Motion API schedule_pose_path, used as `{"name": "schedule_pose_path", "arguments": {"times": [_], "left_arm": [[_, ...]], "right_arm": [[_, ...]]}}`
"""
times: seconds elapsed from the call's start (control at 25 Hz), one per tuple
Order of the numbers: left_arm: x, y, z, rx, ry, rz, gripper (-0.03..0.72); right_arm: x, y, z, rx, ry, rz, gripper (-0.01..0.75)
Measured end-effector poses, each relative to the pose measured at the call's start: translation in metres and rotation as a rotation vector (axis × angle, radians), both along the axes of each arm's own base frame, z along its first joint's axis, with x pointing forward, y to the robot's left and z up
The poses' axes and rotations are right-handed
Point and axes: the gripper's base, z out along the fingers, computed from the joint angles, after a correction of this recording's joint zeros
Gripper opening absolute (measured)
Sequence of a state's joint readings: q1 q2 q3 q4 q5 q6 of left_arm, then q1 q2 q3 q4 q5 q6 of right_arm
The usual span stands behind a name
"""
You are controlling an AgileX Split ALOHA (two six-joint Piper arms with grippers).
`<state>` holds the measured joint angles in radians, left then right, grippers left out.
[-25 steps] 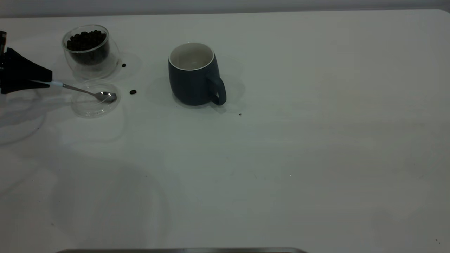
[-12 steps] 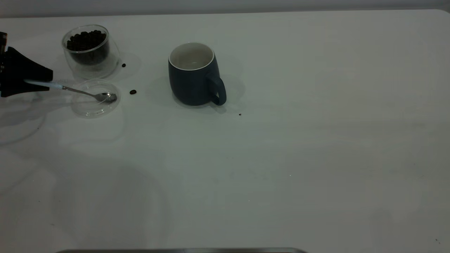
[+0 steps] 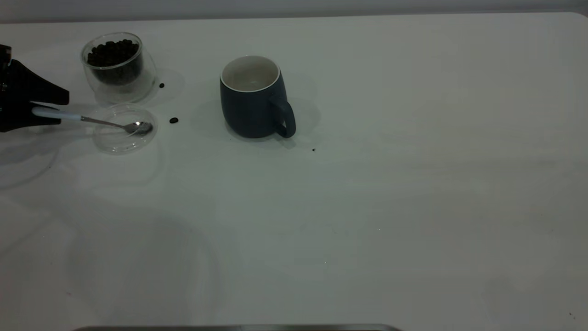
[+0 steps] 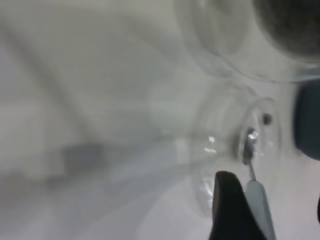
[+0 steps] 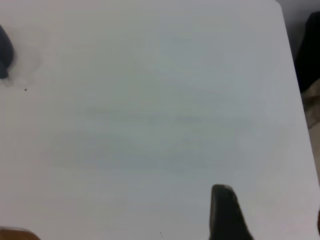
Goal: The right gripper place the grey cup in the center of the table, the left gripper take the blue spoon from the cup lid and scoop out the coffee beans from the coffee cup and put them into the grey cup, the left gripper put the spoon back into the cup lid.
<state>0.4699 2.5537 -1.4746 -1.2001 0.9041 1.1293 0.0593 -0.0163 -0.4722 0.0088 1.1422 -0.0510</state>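
Observation:
The blue spoon (image 3: 92,120) lies with its bowl in the cup lid (image 3: 120,141) at the table's (image 3: 367,207) far left, its pale handle reaching out between my left gripper's jaws. My left gripper (image 3: 57,108) is open around the handle. In the left wrist view the left gripper (image 4: 272,196) shows the spoon (image 4: 260,207) beside one finger (image 4: 227,205), with the lid (image 4: 220,125) beyond. The coffee cup (image 3: 117,76) with coffee beans (image 3: 112,51) stands behind the lid. The grey cup (image 3: 250,108) stands upright, left of centre. My right gripper (image 5: 270,220) is open over bare table.
Two loose beans lie on the table, one (image 3: 173,120) right of the lid and one (image 3: 161,85) by the coffee cup. A dark speck (image 3: 313,149) lies near the grey cup's handle. The grey cup's edge shows in the right wrist view (image 5: 4,50).
My left gripper's jaws have spread apart and let go of the spoon handle. More of the pale handle shows now. The spoon bowl stays in the lid.

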Motion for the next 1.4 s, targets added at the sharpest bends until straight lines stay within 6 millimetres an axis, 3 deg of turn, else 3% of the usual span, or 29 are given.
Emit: {"name": "schedule_pose_path", "arguments": {"times": [0.32,0.48,0.68,0.92,1.08,1.4], "left_arm": [[0.005,0.006,0.011,0.059,-0.032,0.025,0.54],[0.003,0.021,0.02,0.072,-0.055,0.056,0.542],[-0.001,0.044,0.042,0.096,-0.101,0.105,0.542],[-0.001,0.051,0.07,0.091,-0.158,0.114,0.542],[0.004,0.052,0.112,0.054,-0.26,0.147,0.542],[-0.007,0.041,0.241,0.122,-0.536,0.139,0.542]], "right_arm": [[0.0,0.0,0.0,0.0,0.0,0.0,0.402],[0.0,0.0,0.0,0.0,0.0,0.0,0.402],[0.0,0.0,0.0,-0.001,0.0,0.0,0.402],[0.0,0.0,0.0,0.0,0.0,0.0,0.402],[0.0,0.0,0.0,0.0,0.0,0.0,0.402],[0.0,0.0,0.0,0.0,0.0,0.0,0.402]]}}
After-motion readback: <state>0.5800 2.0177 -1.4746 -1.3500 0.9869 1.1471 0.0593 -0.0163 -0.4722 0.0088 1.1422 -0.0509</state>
